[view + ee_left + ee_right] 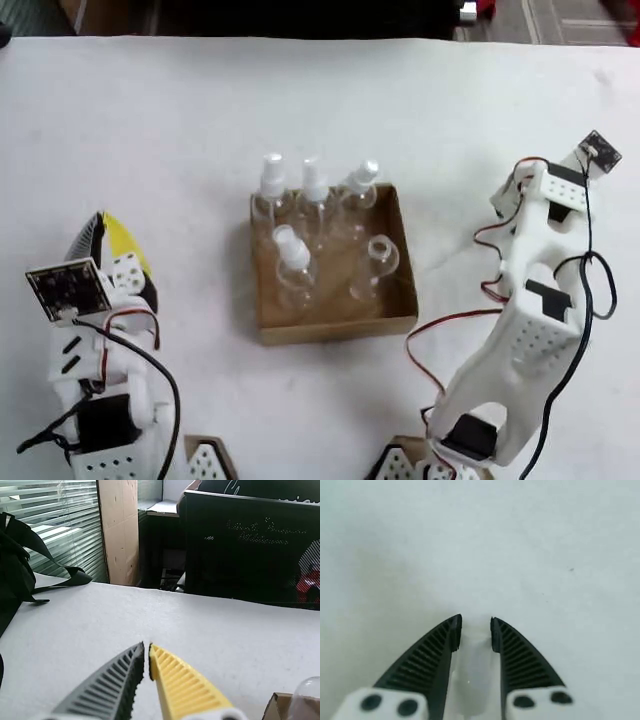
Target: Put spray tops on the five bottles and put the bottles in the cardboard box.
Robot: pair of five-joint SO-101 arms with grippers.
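Cardboard box at mid tabletop, five bottles standing inside. Three in the back row, all capped with sprayers. Front row: left bottle capped, right bottle bare at the neck.

Left gripper near the front-left corner of the tabletop, well apart from the box. In the left wrist view, grey and yellow fingers pressed together at the tips, nothing between, pointing along the tabletop toward its far edge. One box corner and a bottle shoulder showing beside it.

Right arm stretched along the right side of the tabletop, beside the box. Right gripper pointing down at bare tabletop, black fingers a little apart, clamped on a pale white spray top.
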